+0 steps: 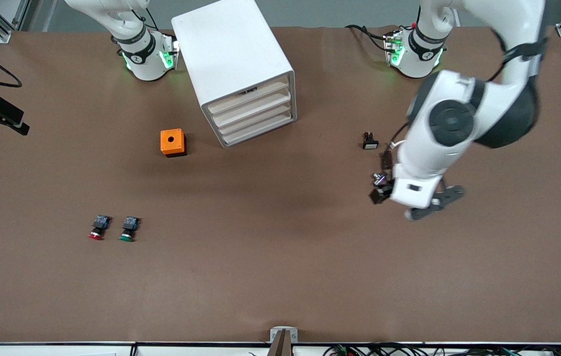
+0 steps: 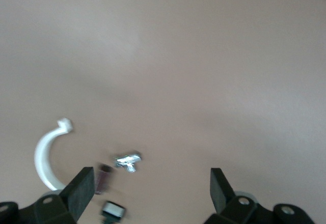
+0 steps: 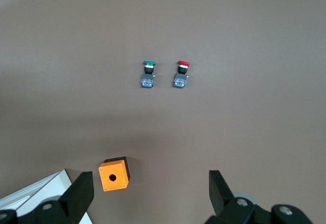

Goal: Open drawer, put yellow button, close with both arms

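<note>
Toward the right arms' end of the matte brown table [image 1: 280, 277]: white box cabinet [image 1: 233, 54], smooth plastic, rounded edges, set at an angle. Three shallow tray drawers in its front, all flush. Top drawer [image 1: 250, 99] shut, contents hidden. Small dark mark at the slot just above it, cannot tell what.

Just beside the cabinet, nearer the right arm's end: orange box [image 1: 172, 142], cube-shaped, black base, round hole in the top face.

Nearer the front camera than that box: red button [image 1: 96, 228] and green button [image 1: 130, 229], lying side by side, apart, mushroom caps toward the camera, black bodies, blue rear blocks.

Yellow button: cannot tell where, no yellow cap made out in any view.

Toward the left arm's end: small black-and-white part [image 1: 370, 142] flat on the table. Nearer the camera, a small shiny silver piece [image 1: 378, 176], partly covered by the left arm's wrist. Thin white curved piece [image 2: 46, 158] close by in the left wrist view.

Left gripper [image 2: 151, 188] well up over bare table next to those small parts, black blocky fingers [image 2: 81, 188] spread wide, nothing between them. Glossy white left arm bent across, blocking that patch of table from the front view.

Right gripper [image 3: 150, 193] high over the table by the orange box and cabinet corner, fingers [image 3: 220, 191] spread wide, holding nothing.
</note>
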`<state>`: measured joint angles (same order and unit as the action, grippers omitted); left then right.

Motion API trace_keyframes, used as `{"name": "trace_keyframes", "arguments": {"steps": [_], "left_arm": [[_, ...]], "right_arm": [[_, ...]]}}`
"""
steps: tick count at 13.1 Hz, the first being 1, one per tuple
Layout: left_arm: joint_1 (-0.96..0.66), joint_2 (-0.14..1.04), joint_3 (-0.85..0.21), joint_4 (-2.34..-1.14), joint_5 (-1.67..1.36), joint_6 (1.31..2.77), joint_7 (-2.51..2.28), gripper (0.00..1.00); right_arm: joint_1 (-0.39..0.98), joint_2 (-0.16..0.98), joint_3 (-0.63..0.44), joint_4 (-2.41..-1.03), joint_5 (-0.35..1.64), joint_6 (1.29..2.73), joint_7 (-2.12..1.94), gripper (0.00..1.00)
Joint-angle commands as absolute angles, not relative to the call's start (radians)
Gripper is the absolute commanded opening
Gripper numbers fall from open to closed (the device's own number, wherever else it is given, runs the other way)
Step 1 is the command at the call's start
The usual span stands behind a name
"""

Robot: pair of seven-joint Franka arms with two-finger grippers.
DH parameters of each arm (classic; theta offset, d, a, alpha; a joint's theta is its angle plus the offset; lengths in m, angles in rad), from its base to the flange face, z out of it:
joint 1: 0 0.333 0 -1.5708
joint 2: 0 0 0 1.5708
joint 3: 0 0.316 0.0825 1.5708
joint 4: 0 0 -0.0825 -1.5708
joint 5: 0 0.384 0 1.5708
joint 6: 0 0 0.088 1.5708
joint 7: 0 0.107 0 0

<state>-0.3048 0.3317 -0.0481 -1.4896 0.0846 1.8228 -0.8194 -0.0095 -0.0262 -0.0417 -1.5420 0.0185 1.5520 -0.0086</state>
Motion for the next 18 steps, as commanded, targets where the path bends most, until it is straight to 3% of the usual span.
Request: {"name": "trace_keyframes", "arguments": {"steps": [1, 6, 14, 18], "left_arm": [[-0.214, 0.215, -0.064, -1.505, 0.084, 1.735, -0.715, 1.00], [-0.111, 0.132, -0.067, -1.411, 0.052, 1.543, -0.420, 1.00], [-0.049, 0.091, -0.060, -1.416, 0.012, 1.434, -0.209, 1.00], [-0.015, 0.008, -0.015, -1.512, -0.031, 1.437, -0.107, 1.00]], "right_arm": [[-0.023, -0.021, -0.029, -1.526, 0.017, 1.529, -0.018, 1.00], [-0.023, -0.021, -0.029, -1.526, 0.015, 1.490, -0.018, 1.00], [-0.026, -0.012, -0.029, -1.528, 0.017, 1.390, -0.017, 1.00], [-0.026, -0.012, -0.029, -1.528, 0.017, 1.390, -0.017, 1.00]]}}
